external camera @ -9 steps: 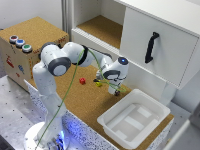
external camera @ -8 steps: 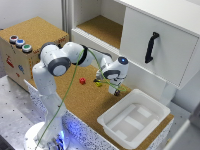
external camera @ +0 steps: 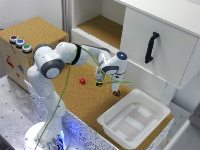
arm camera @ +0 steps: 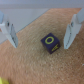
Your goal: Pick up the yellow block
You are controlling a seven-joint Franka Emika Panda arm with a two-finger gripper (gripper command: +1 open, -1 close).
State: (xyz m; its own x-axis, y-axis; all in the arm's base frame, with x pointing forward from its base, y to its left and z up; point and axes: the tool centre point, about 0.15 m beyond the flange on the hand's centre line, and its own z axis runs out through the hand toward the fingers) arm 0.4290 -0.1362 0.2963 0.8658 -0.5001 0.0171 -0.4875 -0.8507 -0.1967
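The task is judged to be at an early stage: the yellow block (arm camera: 2,80) has not been grasped or lifted, and nothing is held between the fingers (arm camera: 7,30). The gripper (arm camera: 40,45) is seen in the wrist view with its fingers spread wide, and a clear gap is left between them. In that gap a dark cube (arm camera: 51,43) with a yellow ring on its top face is framed, resting on the cork surface of the desk (external camera: 75,97); it is not touched by either finger, and it is not the thing that is wanted. The yellow block is caught only as a bright sliver at the very edge of the wrist view, outside the span of the fingers and apart from the dark cube. In the exterior view a small yellow patch is made out on the desk just under the gripper, and it is taken to be the same block, though it is too small to be told with certainty. A red cube (external camera: 82,80) lies nearby, toward the exterior view's left of the gripper, and a white tray (external camera: 107,122) sits further off. What is left is judged to be nearly everything: the fingers must be brought over the yellow block, lowered around it, closed, and raised.
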